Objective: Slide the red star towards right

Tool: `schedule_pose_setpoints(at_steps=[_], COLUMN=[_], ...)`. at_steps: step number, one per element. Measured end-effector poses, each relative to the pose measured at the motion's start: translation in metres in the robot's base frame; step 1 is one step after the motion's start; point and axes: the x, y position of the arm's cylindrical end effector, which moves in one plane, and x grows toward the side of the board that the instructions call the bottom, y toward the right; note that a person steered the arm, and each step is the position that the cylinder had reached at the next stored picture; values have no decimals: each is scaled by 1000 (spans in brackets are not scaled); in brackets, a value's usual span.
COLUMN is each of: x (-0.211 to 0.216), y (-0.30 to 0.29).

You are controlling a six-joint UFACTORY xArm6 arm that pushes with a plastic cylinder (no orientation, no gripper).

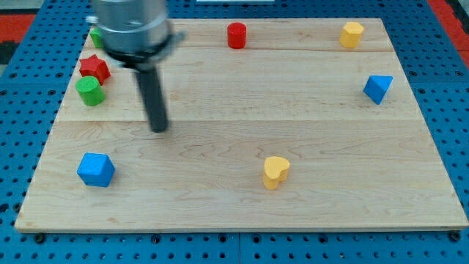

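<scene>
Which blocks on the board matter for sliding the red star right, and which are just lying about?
In the job: red star; my tip, right of it and lower.

Lying about: green cylinder, red cylinder, yellow block, blue block, yellow heart, blue cube.

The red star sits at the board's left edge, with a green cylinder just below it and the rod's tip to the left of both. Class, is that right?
Not quite. The camera view shows my tip to the right of both, not the left. The red star does sit near the board's left edge, with the green cylinder just below it.
</scene>
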Motion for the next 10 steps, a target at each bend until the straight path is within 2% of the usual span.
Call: schedule_pose_setpoints(at_steps=[1,2,3,5,6,7,9,10], x=[-8,-16,-26,-128,-128,-128,-106,-111], y=[-102,-145,-145,-146,-146,-134,16,12])
